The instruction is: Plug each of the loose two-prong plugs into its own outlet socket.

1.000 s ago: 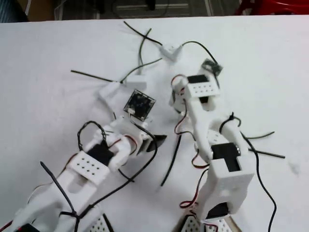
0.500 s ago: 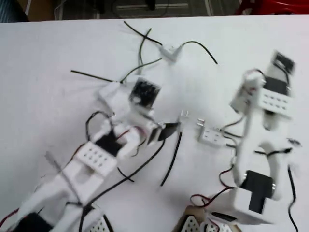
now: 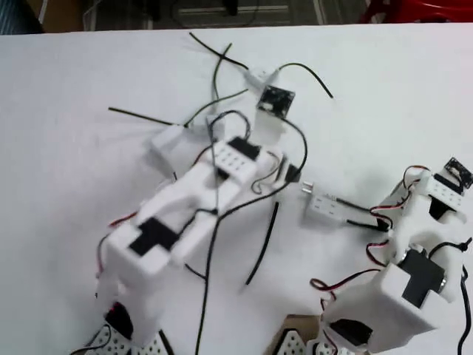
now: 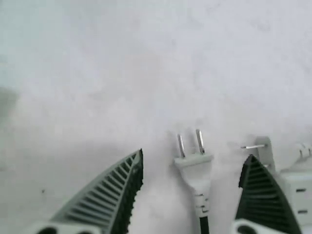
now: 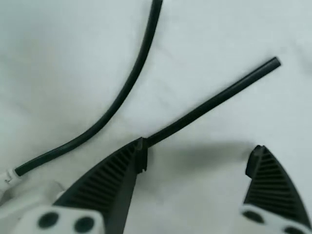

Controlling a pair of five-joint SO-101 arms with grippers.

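Observation:
A white two-prong plug (image 4: 195, 163) lies flat on the white table with its black cord trailing back. My left gripper (image 4: 195, 156) is open just above it, one dark finger (image 4: 112, 195) on each side and neither touching. From above, the left gripper (image 3: 285, 171) covers that plug; its cord (image 3: 262, 244) runs toward the table's front. A second white plug (image 3: 324, 205) lies just right of it, prongs pointing left. My right gripper (image 5: 200, 146) is open over two black cords (image 5: 214, 100) and holds nothing.
A white socket block (image 3: 170, 140) with cords sits left of the left arm. Another white socket piece (image 3: 259, 77) lies at the back centre. The right arm (image 3: 414, 222) is folded low at the right edge. Loose black cords cross the table's middle.
The left arm has swung forward and right until its open gripper straddles the plug. The right arm has pulled away from the centre to the right edge and dropped low.

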